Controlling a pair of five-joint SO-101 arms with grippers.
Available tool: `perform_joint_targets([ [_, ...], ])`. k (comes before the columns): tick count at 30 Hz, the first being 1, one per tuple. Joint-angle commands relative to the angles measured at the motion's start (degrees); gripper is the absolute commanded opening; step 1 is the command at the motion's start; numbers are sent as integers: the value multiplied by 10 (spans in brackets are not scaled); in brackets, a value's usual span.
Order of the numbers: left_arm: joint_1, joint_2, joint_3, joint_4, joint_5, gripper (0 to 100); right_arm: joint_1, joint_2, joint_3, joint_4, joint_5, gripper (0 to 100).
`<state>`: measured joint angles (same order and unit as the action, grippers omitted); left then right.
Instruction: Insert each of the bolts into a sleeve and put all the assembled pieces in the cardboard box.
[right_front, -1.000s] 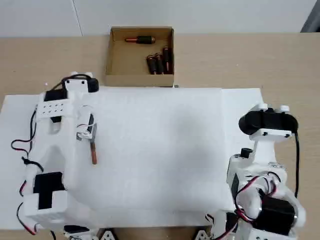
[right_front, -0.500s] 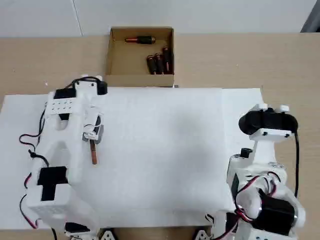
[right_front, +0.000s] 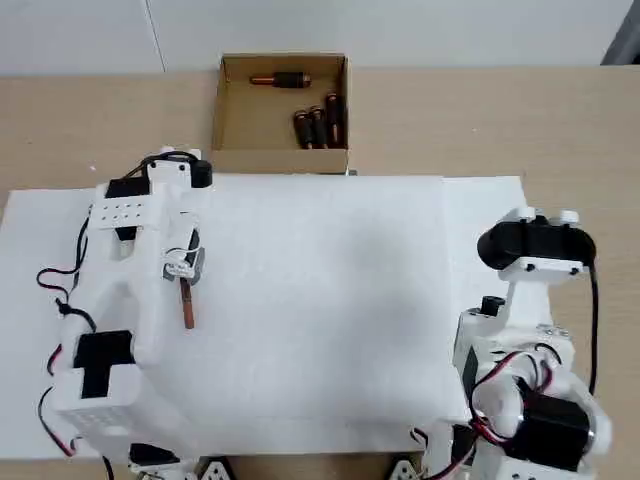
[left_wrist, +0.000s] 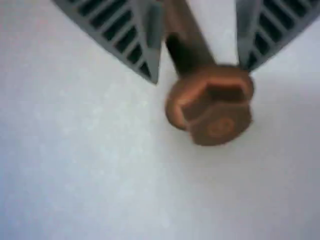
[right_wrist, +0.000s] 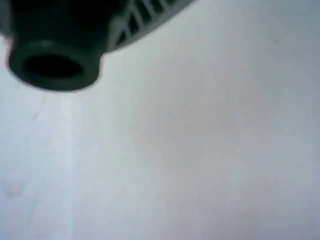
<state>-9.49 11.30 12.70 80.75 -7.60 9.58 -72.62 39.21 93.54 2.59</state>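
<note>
High view, cardboard box (right_front: 250, 128), four assembled pieces (right_front: 318, 127)

I can read no text, label or number anywhere. The copper-coloured hexagonal-headed metal bolt (left_wrist: 210, 107) carries a faint mark on its head, too blurred for me to make out.

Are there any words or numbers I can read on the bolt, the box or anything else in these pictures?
No words or numbers can be read here.
bolt: its head has a faint round mark, too blurred to read.
cardboard box: plain brown, no print seen.
sleeve: plain dark, no print seen.
white pad: blank.
</note>
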Motion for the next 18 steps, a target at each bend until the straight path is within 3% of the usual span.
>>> perform_joint_targets([
  [1, 0, 1, -12, -11, -2, 81, 2, -2, -2, -13, -1, 4],
  [6, 9, 16, -12, -11, -3, 3, 2, -2, -2, -13, -1, 4],
  [14, 12, 12, -14, -1, -2, 6, 5, -4, -28, -9, -1, 4],
  [18, 19, -15, -45, 56, 12, 6, 2, -4, -61, -8, 2, 4],
])
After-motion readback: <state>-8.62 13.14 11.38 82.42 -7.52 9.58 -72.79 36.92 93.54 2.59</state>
